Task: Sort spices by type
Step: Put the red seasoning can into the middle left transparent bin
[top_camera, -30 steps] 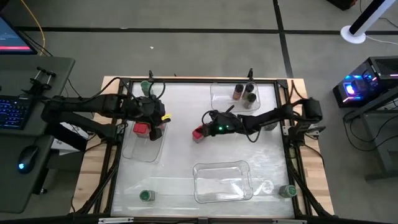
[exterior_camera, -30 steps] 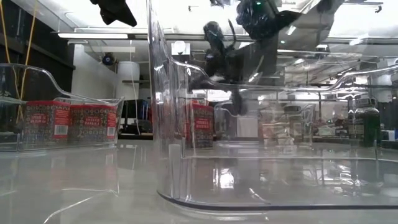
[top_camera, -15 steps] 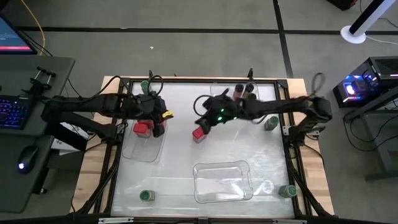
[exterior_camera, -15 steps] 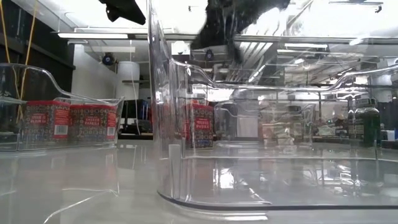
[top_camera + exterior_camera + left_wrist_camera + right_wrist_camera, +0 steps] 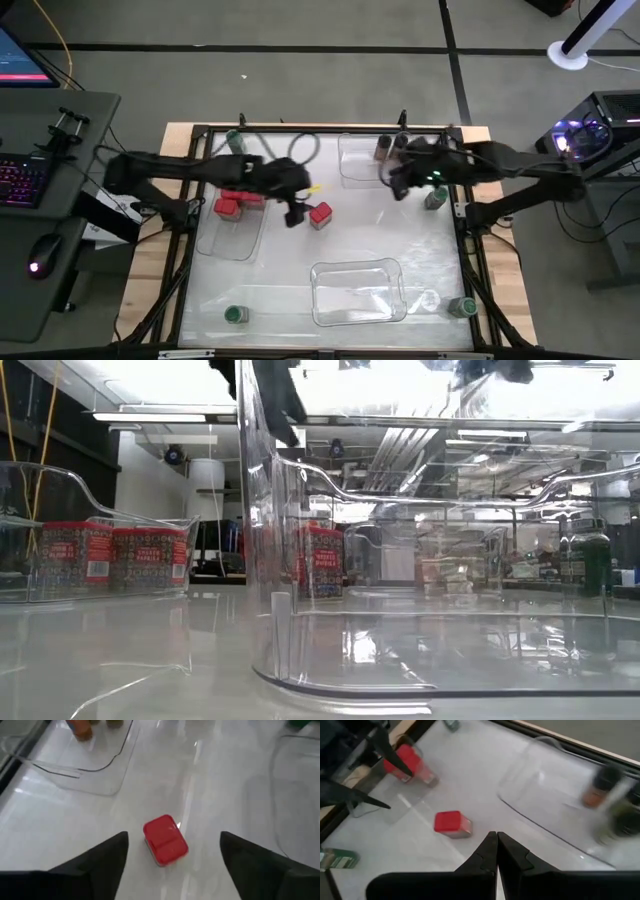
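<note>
A red square-topped spice box (image 5: 165, 840) stands on its base on the bare table (image 5: 350, 235), apart from the trays. My left gripper (image 5: 173, 838) is open and hovers over the box, one finger on each side, touching nothing; in the high view it (image 5: 300, 212) is just left of the box (image 5: 320, 215). More red boxes (image 5: 228, 205) sit in the left clear tray (image 5: 232, 240). Brownish dark-lidded jars (image 5: 390, 148) stand in the far clear tray (image 5: 360, 160). My right gripper (image 5: 496, 845) is shut and empty, raised near that tray (image 5: 396, 186).
Green-lidded jars stand loose on the table at the far left (image 5: 233, 140), the right (image 5: 435, 198), the near left (image 5: 233, 314) and the near right (image 5: 462, 306). A third clear tray (image 5: 360, 292) lies at the near edge, and its wall fills the low view (image 5: 400, 560).
My right gripper has left the red box, risen, and drawn back toward the table's right and far side, turning as it went. My left gripper has moved from over the left tray rightward and down to the red box. The box has stayed in place.
</note>
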`<state>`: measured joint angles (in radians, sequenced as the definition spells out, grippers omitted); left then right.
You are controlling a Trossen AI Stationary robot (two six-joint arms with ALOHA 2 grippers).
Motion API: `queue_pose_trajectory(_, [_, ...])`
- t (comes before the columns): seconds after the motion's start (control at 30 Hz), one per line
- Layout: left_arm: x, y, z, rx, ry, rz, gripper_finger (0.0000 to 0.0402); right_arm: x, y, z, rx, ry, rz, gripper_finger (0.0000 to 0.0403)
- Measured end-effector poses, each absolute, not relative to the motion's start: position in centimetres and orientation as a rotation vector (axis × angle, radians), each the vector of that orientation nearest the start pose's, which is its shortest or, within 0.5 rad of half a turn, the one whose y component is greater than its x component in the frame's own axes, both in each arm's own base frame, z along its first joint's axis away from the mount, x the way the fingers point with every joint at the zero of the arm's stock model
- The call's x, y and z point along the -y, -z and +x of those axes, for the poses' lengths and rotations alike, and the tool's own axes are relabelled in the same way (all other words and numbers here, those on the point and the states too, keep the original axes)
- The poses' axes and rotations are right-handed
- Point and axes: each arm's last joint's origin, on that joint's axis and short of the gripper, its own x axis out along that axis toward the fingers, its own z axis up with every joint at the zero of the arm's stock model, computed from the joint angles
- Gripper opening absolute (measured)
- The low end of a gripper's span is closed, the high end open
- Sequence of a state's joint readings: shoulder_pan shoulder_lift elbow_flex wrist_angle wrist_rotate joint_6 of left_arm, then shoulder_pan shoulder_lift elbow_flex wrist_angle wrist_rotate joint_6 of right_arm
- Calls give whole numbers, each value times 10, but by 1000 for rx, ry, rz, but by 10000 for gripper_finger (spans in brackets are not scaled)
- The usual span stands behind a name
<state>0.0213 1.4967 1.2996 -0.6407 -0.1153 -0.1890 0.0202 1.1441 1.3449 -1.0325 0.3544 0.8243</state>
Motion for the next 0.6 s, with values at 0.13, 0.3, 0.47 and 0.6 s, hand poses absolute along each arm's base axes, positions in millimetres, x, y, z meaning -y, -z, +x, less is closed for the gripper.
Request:
queue_pose_trajectory(0.13, [-15,-294,352,-901,-222,-134,332,-3,-386,175,-623,701,629,0])
queue_pose_trajectory(0.3, [-24,-279,384,-988,-278,-191,343,-10,-385,163,-622,751,619,0])
queue_pose_trajectory(0.47, [-27,-259,396,-1119,-342,-252,341,-13,-381,167,-659,761,593,0])
queue_pose_trajectory(0.6, [-27,-242,402,-1168,-385,-308,340,-14,-378,171,-682,765,573,0])
